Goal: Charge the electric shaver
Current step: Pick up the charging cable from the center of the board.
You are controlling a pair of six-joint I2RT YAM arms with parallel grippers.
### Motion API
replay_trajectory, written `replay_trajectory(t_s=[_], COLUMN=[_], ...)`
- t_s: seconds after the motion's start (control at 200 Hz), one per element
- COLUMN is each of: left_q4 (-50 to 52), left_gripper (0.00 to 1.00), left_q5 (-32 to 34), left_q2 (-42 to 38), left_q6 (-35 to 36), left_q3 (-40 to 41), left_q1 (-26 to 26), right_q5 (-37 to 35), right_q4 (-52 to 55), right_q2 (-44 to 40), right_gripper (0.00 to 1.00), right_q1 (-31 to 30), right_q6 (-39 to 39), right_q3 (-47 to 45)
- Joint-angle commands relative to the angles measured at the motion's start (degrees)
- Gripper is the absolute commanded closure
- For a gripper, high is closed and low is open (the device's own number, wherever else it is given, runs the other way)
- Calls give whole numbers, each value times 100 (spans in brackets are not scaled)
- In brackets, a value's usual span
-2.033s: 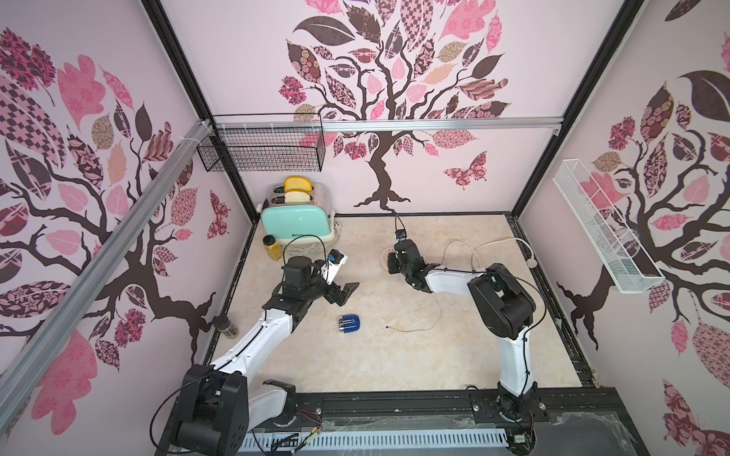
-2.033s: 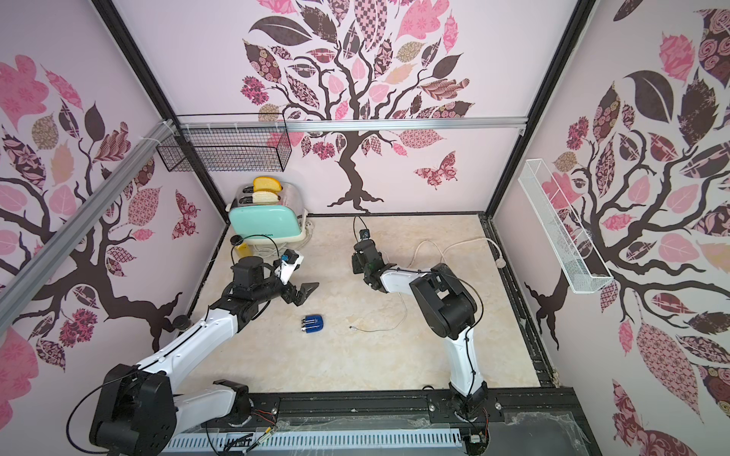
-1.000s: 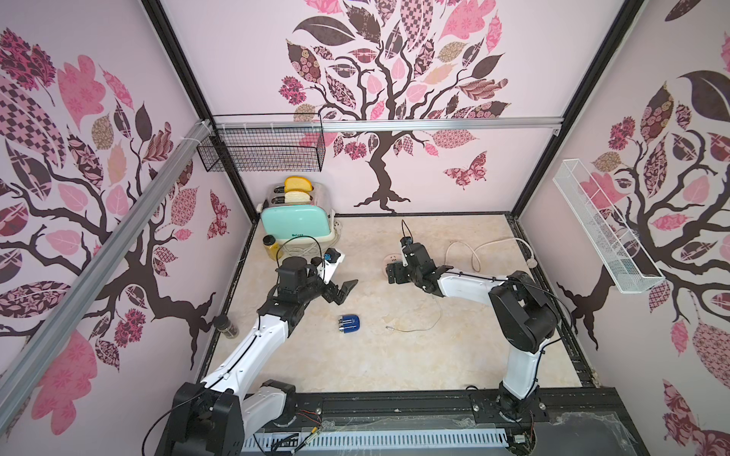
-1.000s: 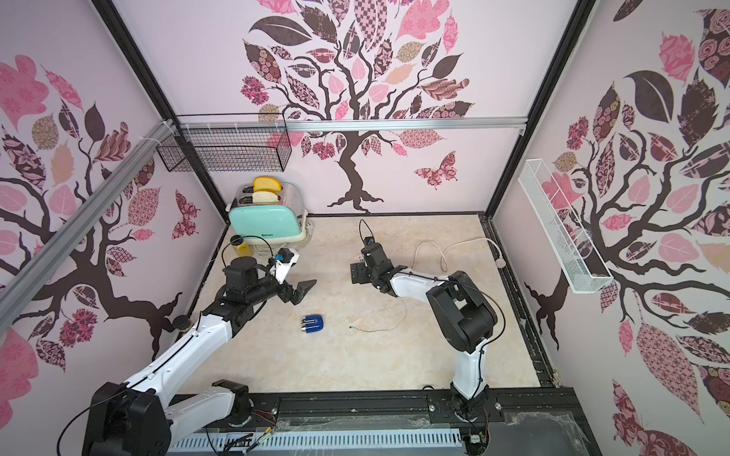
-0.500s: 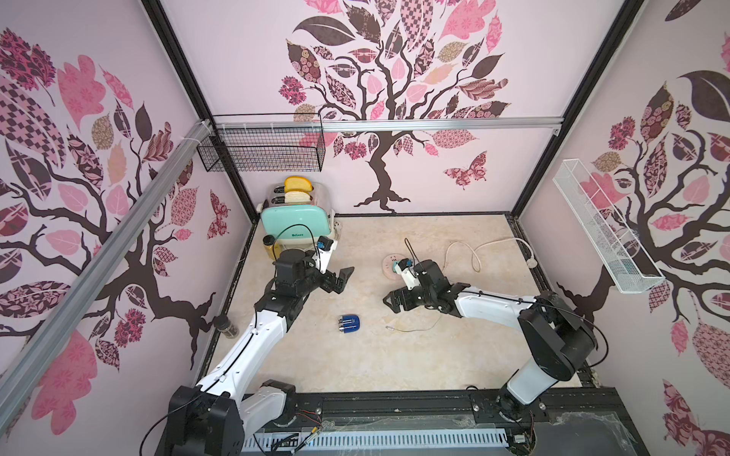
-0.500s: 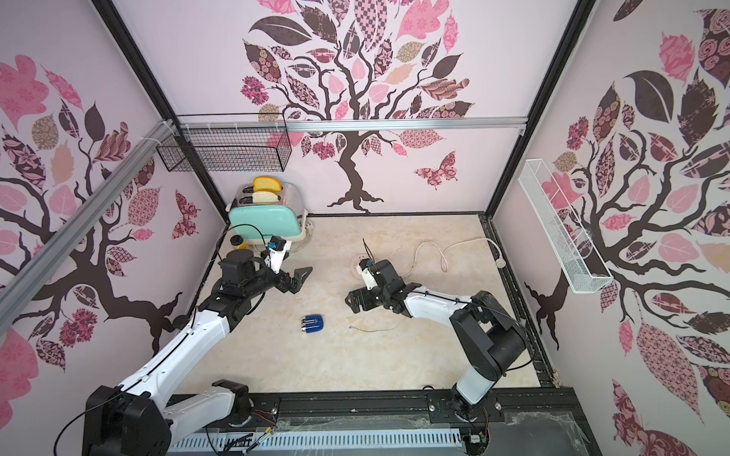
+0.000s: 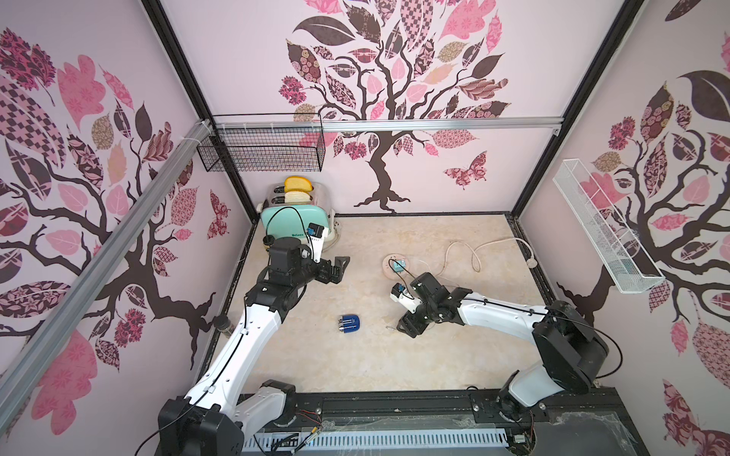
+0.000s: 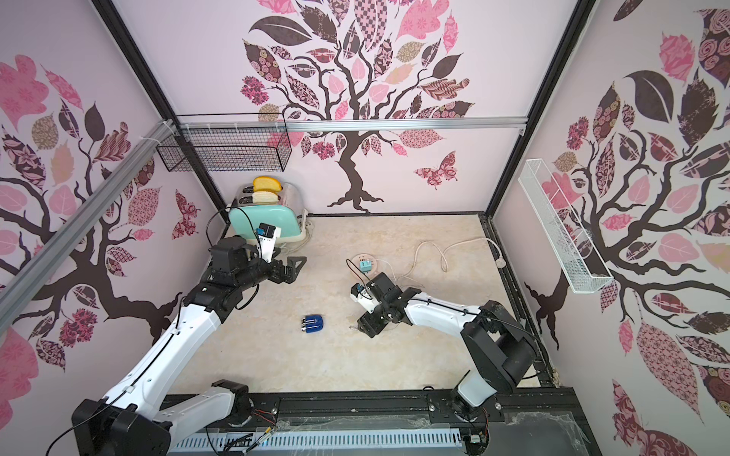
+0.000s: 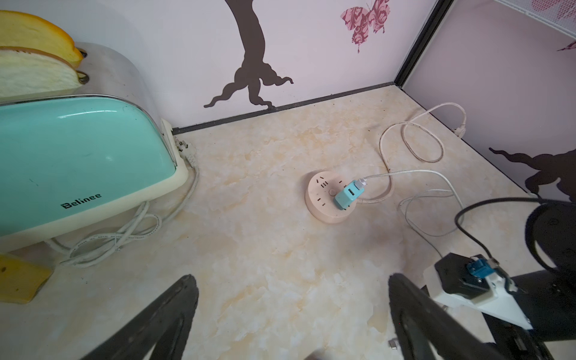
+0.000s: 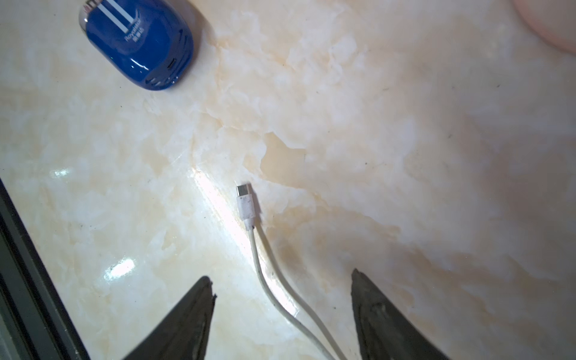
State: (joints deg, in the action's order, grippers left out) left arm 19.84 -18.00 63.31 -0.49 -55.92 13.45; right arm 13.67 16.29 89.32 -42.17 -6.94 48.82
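On the table (image 7: 395,363), the shaver (image 10: 137,43) is being left uncharged, port empty, apart from the plug (image 10: 245,202). Its cable (image 10: 263,271) is being straddled by the open right pincer (image 10: 282,277), while the left pincer (image 9: 291,277) is being held wide, empty. Grasping and plugging are being awaited.
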Motion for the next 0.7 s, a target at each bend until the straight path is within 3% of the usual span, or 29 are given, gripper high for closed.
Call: replay_trajectory(t_s=[0.0,0.17,0.395,0.555,0.695], left_q4=[628,1041,1235,1333,1459], left_gripper=[2,2,2,2,4], left_q5=[-397,-458,-490,-992,-1443], left_q2=[146,313,256,279,354], left_q6=[-231,-295,-425,-642,-680], left_q3=[-236,-402,-350,-246,-141], left_q1=[-40,-66,-157,-376,-508], right_q5=[-250,-583,-970,-1164,-1159], right_q4=[235,262,466,295,62], right_q2=[52,383,669,560,101], right_gripper=[35,42,74,100,100], right_q1=[-151,-407,-577,-590,-592], right_q6=[-170,-285,-375,-510,-709], right_q3=[-103,-4,75,-103,-225])
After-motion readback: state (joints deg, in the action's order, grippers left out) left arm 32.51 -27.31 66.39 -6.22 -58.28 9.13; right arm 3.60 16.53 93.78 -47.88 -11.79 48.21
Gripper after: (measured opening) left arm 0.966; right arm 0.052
